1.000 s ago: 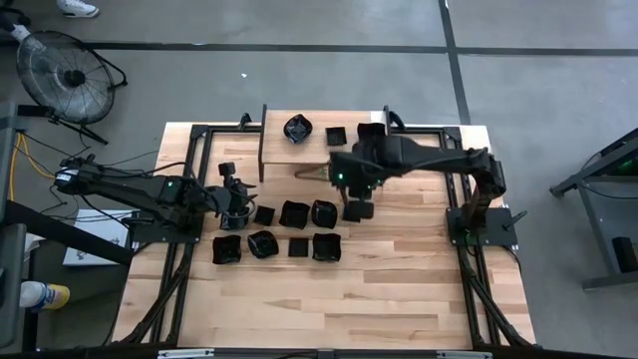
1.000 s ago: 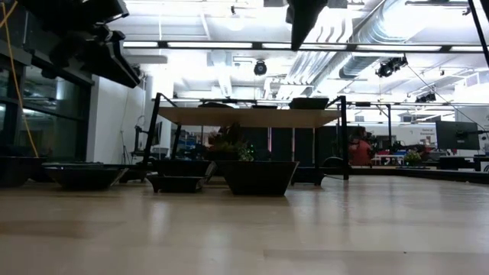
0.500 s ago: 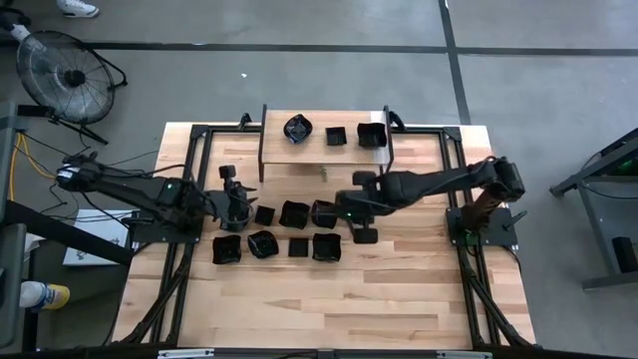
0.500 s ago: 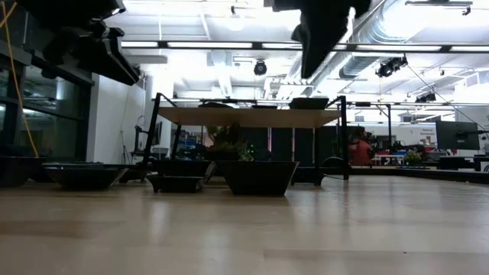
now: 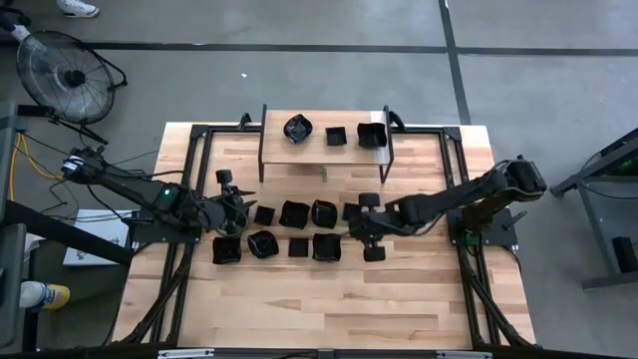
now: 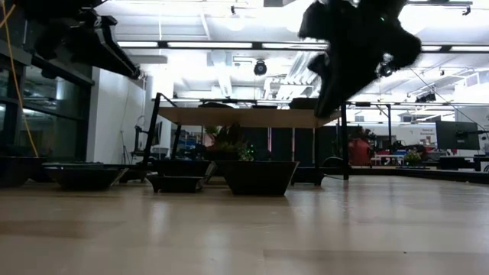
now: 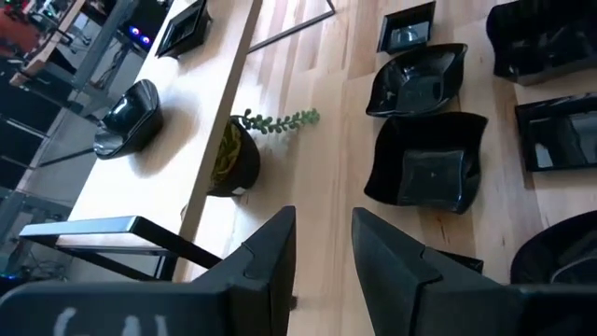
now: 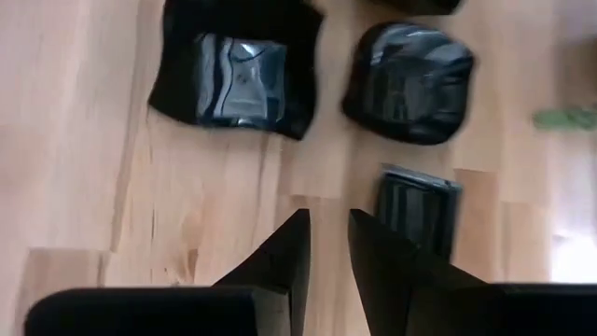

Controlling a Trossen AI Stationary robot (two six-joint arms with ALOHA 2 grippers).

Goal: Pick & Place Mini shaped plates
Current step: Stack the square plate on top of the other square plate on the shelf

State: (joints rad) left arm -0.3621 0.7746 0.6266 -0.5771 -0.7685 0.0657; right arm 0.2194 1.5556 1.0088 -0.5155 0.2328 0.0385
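Several glossy black mini shaped plates (image 5: 294, 213) sit on their bases in two rows at the table's middle. Three more stand on the raised wooden shelf (image 5: 324, 150) at the far side, the rightmost a square one (image 5: 371, 135). My right gripper (image 5: 367, 227) hovers by the right end of the rows, empty, fingers narrowly open (image 8: 326, 243), with a small square plate (image 8: 417, 210) just ahead. My left gripper (image 5: 234, 204) hovers at the left end of the rows, also empty and narrowly open (image 7: 324, 243), facing an angular plate (image 7: 427, 168).
A small potted plant (image 7: 233, 154) stands by the shelf's near edge. Black frame rails (image 5: 189, 179) run along both sides of the table. Bare wood fills the near half of the table (image 5: 319, 299). In the low view the right gripper (image 6: 359, 53) hangs well above the tabletop.
My right gripper has drawn back from the shelf's right end, where the square plate stays. It has swung toward the near edge and come down beside the right end of the plate rows. The plates on the table have not moved.
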